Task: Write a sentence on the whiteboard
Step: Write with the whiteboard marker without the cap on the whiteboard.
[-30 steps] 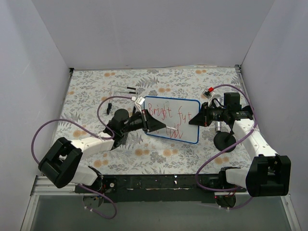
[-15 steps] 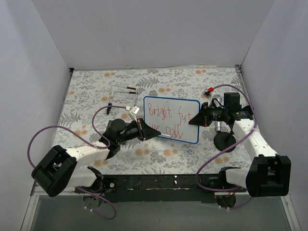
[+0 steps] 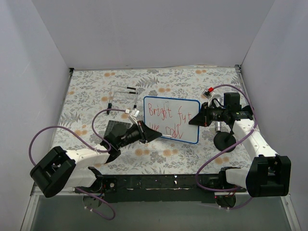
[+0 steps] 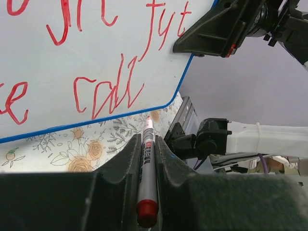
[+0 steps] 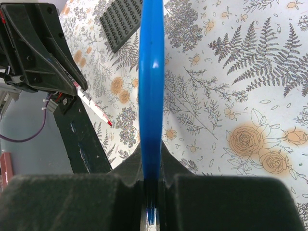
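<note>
The whiteboard [image 3: 185, 126], white with a thin blue rim, is held tilted above the floral table. My right gripper [image 3: 196, 118] is shut on its right edge. In the right wrist view the rim [image 5: 151, 72] runs edge-on between the jaws of the right gripper [image 5: 151, 149]. The sentence [image 3: 166, 113] is red lettering in two lines, seen close in the left wrist view [image 4: 108, 94]. My left gripper [image 3: 155, 135] is shut on a red marker [image 4: 147, 168]. The marker's tip sits just off the board's lower edge, not touching it.
A dark grey studded plate [image 3: 115, 129] lies on the table beside my left arm. A thin metal frame with black feet and grips stands at the back left. A black disc [image 3: 224, 141] and a metal cylinder [image 3: 219, 126] sit by the right arm.
My left gripper has drawn back with the marker from the board's face to below its lower-left edge, uncovering the second line and the dark plate. The right arm and board have not moved.
</note>
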